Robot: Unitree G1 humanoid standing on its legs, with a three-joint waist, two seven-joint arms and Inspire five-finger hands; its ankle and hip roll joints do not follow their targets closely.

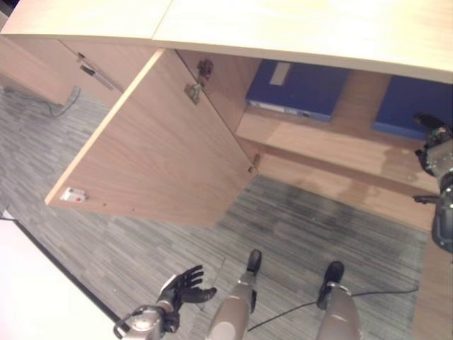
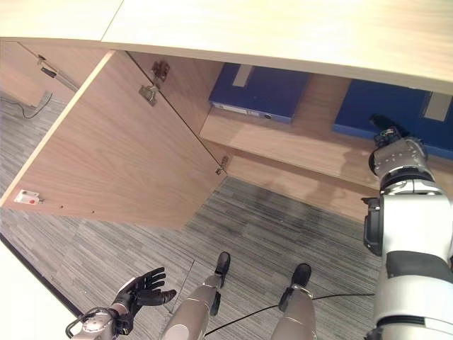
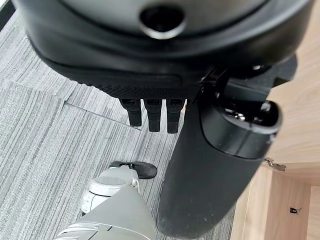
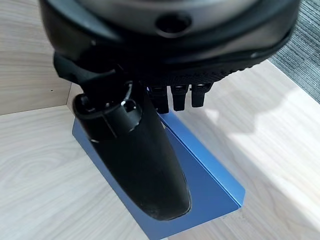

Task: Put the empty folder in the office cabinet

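Right wrist view: right robot hand [image 4: 150, 150] open over blue folder [image 4: 200, 175]; head views add open left robot hand [image 1: 185, 287]

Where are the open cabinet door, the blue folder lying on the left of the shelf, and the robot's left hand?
open cabinet door [image 1: 152, 145], left eye view, middle of its inner face.
blue folder [image 2: 258, 92], right eye view, its flat cover.
left hand [image 1: 182, 287], left eye view, its palm.

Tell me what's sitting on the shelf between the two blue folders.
Nothing. In the right eye view, bare wooden shelf separates the left folder from the right folder. The right robot hand is beside the right folder, not between them.
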